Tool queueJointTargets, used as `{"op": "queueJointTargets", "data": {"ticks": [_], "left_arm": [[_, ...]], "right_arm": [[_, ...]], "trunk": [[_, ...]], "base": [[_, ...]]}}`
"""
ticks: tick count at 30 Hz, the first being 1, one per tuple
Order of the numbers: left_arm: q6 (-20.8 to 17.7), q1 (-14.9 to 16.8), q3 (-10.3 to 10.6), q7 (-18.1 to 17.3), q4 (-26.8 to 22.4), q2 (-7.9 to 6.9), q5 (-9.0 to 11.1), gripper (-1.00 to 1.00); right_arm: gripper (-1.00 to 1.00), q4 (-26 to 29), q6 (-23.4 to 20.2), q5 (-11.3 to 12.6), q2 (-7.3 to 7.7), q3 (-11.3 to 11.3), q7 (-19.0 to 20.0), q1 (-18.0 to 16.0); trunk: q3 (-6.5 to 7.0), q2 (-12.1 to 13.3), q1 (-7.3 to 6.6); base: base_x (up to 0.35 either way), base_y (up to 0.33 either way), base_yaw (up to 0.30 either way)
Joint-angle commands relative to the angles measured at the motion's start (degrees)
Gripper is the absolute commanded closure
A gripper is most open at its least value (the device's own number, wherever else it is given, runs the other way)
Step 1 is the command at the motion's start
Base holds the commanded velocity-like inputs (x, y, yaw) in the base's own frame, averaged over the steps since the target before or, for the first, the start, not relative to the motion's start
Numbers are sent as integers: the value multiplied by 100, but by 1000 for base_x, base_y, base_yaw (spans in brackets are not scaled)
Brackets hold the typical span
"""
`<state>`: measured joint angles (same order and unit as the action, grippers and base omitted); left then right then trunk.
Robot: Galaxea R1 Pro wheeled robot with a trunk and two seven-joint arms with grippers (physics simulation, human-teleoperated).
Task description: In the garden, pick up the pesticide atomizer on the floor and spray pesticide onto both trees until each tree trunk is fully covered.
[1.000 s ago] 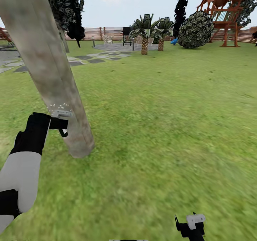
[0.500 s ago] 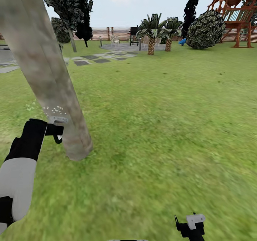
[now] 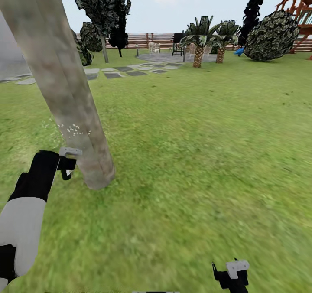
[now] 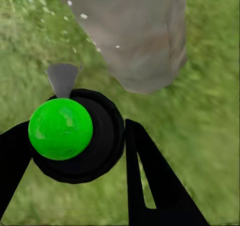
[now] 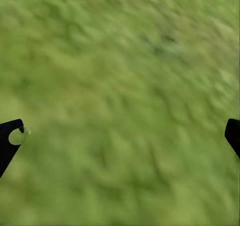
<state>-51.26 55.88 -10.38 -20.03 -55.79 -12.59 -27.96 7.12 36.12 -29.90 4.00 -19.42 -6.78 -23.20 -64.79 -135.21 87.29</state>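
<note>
Now, with my left gripper (image 4: 75, 151) clamped round the atomizer (image 4: 61, 128), I'd sweep its nozzle along the near trunk (image 3: 65, 89); right gripper (image 5: 120, 136) gapes wide.

Your head camera looks forward and down across the lawn (image 3: 195, 154), trunk (image 3: 65, 89) at frame left. Your left wrist camera sits close to that same trunk (image 4: 145, 35); the right faces grass (image 5: 120, 85).
</note>
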Motion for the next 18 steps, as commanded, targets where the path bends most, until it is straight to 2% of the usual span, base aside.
{"op": "queueJointTargets", "data": {"ticks": [1,2,4,6,9,11,12,13,16,18], "left_arm": [[5,-76,5,104,18,24,58,100],[27,-167,7,181,54,150,162,100],[50,-230,-2,240,90,402,225,100],[59,-245,-22,255,172,529,241,100],[65,-281,-64,257,221,510,229,100],[71,-414,-214,262,214,427,219,100],[72,-467,-360,263,216,397,217,100],[72,-482,-398,263,217,395,219,100],[73,-496,-429,263,216,410,232,100],[79,-503,-452,259,218,382,219,100]], "right_arm": [[-100,0,0,1,2,0,0,0],[-100,0,0,1,2,1,1,0],[-100,0,0,0,-3,0,1,0],[-100,0,0,-2,-3,3,1,0],[-100,0,0,-4,1,1,1,0],[-100,0,0,-6,3,1,1,0],[-100,0,0,-7,7,0,1,0],[-100,0,0,-7,16,0,1,0],[-100,0,0,-7,33,-1,1,0],[-100,0,0,-7,35,-1,1,0]], "trunk": [[1,0,-1],[1,0,-1],[1,0,-1],[1,0,-1],[1,0,-1],[1,0,-1],[1,0,-1],[1,0,-1],[1,0,-1],[1,0,-1]], "base": [[0,-73,70],[0,-24,23],[0,-9,9],[0,-3,3],[22,4,0],[226,135,0],[285,202,0],[290,210,0],[277,205,0],[68,47,0]]}}
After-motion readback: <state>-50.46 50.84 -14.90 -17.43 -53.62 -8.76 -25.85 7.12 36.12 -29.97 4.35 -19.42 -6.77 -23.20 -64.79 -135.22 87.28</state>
